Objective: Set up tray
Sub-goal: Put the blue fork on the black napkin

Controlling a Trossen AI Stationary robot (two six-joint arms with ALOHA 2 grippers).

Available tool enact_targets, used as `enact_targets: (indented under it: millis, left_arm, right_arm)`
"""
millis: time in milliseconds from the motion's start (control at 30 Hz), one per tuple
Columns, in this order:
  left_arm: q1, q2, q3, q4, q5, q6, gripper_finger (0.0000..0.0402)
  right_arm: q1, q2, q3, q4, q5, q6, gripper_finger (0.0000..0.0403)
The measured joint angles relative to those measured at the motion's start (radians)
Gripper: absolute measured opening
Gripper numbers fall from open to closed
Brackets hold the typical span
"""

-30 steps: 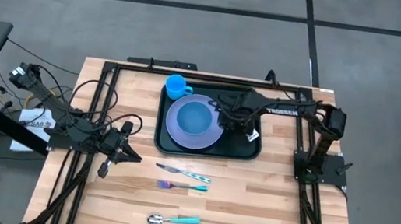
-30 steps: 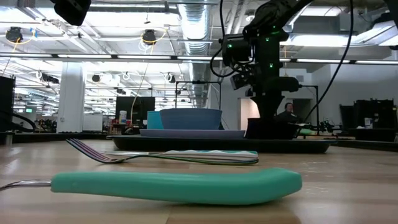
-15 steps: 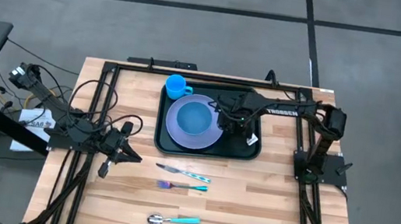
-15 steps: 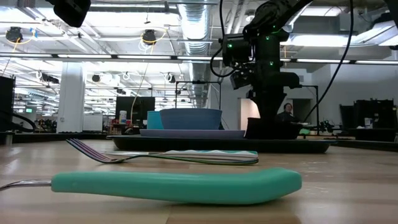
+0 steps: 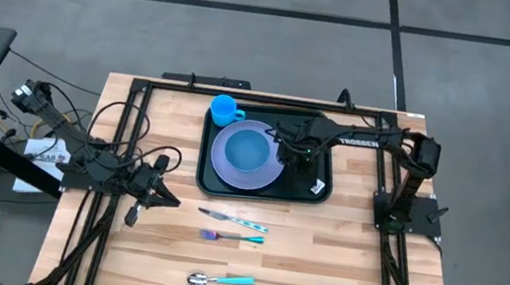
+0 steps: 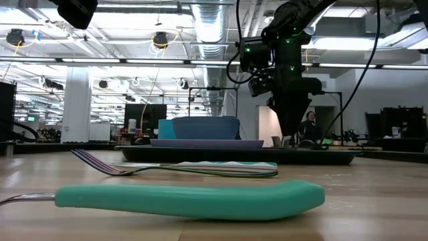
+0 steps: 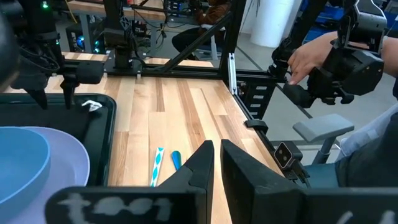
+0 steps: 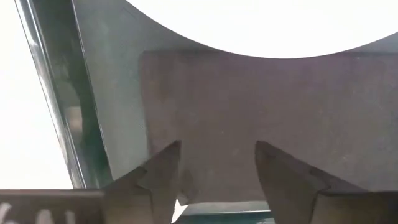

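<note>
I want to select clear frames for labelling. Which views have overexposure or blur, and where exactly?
Right wrist view: the plate is blown out to pure white, and so is the area beside the tray rim; the napkin looks soft. Low view: the teal spoon handle close to the lens is blurred, and the ceiling lights glare. High view: evenly lit, sharp.

A blue cup (image 5: pixel 224 110) stands at upper centre of the high view; just below it a blue bowl (image 5: pixel 248 149) sits on a lavender plate (image 5: pixel 227 169); a black napkin (image 8: pixel 249 106) lies flat beside the plate; lower down on the wooden table (image 5: pixel 338 264), a knife (image 5: pixel 234 220) and fork (image 5: pixel 234 237) lie side by side; a teal-handled spoon (image 5: pixel 221 280) lies nearer the bottom edge; a person (image 7: pixel 367 149) shows at right of the left wrist view.
</note>
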Motion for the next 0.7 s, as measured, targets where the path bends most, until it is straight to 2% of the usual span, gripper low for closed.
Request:
enact_targets:
  millis: [200, 400, 533, 700]
  left_arm:
    - [0.0, 0.0, 0.0, 0.0, 0.0, 0.0, 0.0015]
    - [0.0, 0.0, 0.0, 0.0, 0.0, 0.0, 0.0015]
    - [0.0, 0.0, 0.0, 0.0, 0.0, 0.0, 0.0015]
    - [0.0, 0.0, 0.0, 0.0, -0.001, 0.0, 0.0015]
  right_arm:
    - [-0.002, 0.0, 0.0, 0.002, 0.006, -0.001, 0.0228]
    - [-0.043, 0.0, 0.0, 0.058, 0.031, -0.003, 0.0207]
    - [-0.077, 0.0, 0.0, 0.066, 0.032, -0.012, 0.0148]
    - [-0.106, 0.0, 0.0, 0.057, 0.031, -0.029, 0.0024]
